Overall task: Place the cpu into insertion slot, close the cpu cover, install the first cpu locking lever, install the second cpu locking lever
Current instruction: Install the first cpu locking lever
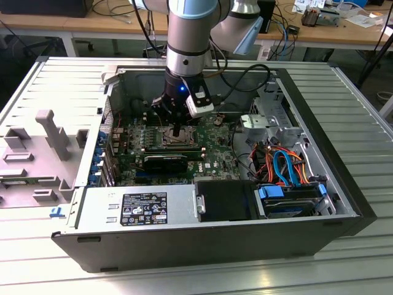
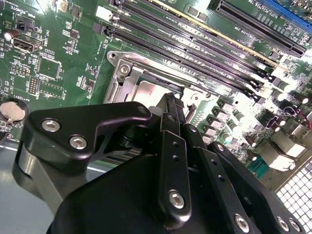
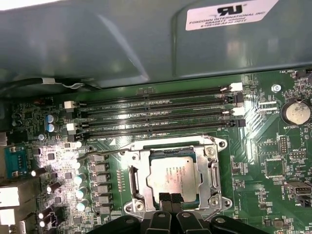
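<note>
Claw: closed, with the two fingertips pressed together and nothing between them. It points down into the open computer case, and both wrist views show it over one edge of the socket.
Contact: I cannot tell whether the tips touch the metal below them.
Cpu: lies flat in the insertion slot with its silver top up, just ahead of the fingertips.
Cpu cover: folded down flat, framing the chip through its square window.
Wire lever: a thin rod running out from a corner of the socket, its bent end beside a row of capacitors. I cannot tell whether it is latched.
Memory slots: four long dark rows running parallel to the far side of the socket from the fingertips.
Coin battery: sits on the green board, well apart from the socket.
Expansion card: black, at 6 o'clock from the claw in the exterior view, near the socket.
Power supply: a grey box farther out, at 6 to 7 o'clock.
Cables: an orange, blue and red bundle at about 4 o'clock.
Drive bay: has blue clips and sits past the cables at 4 to 5 o'clock.
Case: lies on its side, open upward, on the ribbed metal counter.
Grey plastic part: lies on the counter at 9 o'clock, outside the case.
</note>
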Robot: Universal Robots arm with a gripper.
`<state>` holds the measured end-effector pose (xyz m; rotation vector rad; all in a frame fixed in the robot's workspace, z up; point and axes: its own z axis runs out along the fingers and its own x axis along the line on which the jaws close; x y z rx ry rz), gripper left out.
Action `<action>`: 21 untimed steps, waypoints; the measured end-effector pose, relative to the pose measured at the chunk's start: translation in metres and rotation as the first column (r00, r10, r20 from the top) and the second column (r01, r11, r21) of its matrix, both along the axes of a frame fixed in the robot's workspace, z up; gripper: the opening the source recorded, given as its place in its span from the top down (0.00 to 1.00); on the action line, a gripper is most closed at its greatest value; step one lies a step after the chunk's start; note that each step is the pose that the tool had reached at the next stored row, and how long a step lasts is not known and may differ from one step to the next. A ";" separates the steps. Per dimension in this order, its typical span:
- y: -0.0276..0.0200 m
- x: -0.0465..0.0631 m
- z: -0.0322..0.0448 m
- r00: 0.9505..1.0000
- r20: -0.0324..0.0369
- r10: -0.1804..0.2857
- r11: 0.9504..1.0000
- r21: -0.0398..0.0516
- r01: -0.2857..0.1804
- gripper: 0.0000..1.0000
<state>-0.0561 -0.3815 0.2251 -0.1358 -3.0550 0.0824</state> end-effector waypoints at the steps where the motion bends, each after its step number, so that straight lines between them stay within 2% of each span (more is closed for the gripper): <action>1: 0.0000 0.000 0.0000 1.000 0.000 0.002 1.000 0.000 -0.002 0.89; 21: 0.0000 0.000 0.0000 0.999 0.000 0.037 0.999 0.000 -0.037 0.89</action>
